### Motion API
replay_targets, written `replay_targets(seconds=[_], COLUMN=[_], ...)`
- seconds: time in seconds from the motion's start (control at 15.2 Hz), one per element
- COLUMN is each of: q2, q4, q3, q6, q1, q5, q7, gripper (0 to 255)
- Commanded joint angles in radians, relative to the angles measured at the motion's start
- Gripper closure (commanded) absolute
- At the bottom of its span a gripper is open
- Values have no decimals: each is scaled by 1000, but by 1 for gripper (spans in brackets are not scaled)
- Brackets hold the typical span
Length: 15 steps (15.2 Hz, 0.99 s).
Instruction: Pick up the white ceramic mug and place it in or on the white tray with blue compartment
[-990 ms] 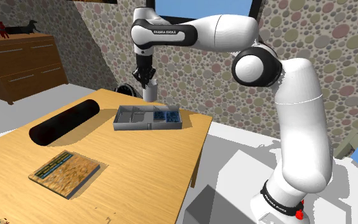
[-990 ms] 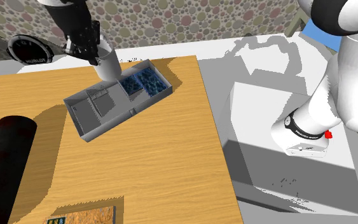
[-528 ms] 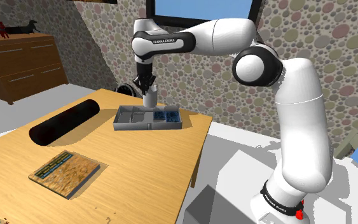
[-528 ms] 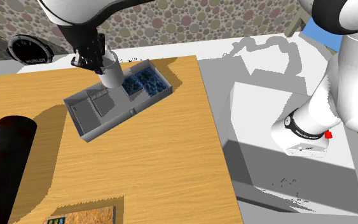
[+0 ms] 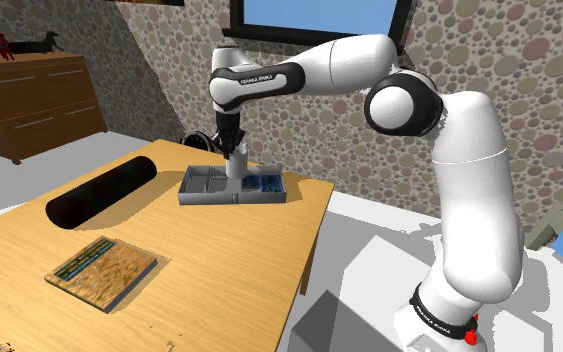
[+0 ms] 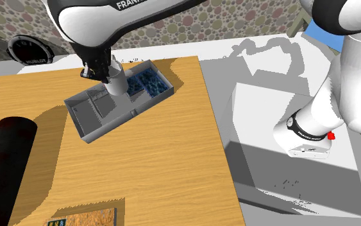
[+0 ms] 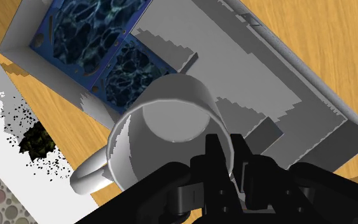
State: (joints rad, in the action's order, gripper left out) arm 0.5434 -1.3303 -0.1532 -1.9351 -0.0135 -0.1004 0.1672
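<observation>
A plain white mug (image 7: 165,127) hangs from my gripper (image 7: 229,167), whose fingers are shut on its rim, one inside and one outside the wall. In the shoulder view the mug (image 5: 235,162) is low over the grey tray (image 5: 201,196), between its plain sections and its blue compartment (image 5: 264,182). From the second exterior view the mug (image 6: 117,83) is at the tray's (image 6: 90,133) middle, beside the blue compartment (image 6: 145,81), held by the gripper (image 6: 107,72). The mug's handle (image 7: 89,174) sticks out to one side.
A long black cylinder (image 5: 101,190) lies along the wooden table's (image 5: 219,270) edge at the shoulder view's left. A flat book-like block (image 5: 100,270) rests near the front. A brown dresser (image 5: 31,105) stands far left. A round dark object (image 6: 28,50) sits beyond the table.
The arm has lowered the mug from above the tray's far edge down and inward, so it now hangs low over the tray's middle.
</observation>
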Motion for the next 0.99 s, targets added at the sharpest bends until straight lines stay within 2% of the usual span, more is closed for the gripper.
replay_targets(seconds=[0.0, 0.33, 0.4, 0.73, 0.92], q2=[1, 1, 3, 1, -19], q4=[-7, -7, -4, -7, 63], q3=[0, 0, 0, 0, -2], q6=[-9, -9, -7, -9, 80], q1=[0, 0, 0, 0, -2], q5=[0, 0, 0, 0, 4], q7=[0, 0, 0, 0, -3], gripper=[255, 255, 0, 0, 0])
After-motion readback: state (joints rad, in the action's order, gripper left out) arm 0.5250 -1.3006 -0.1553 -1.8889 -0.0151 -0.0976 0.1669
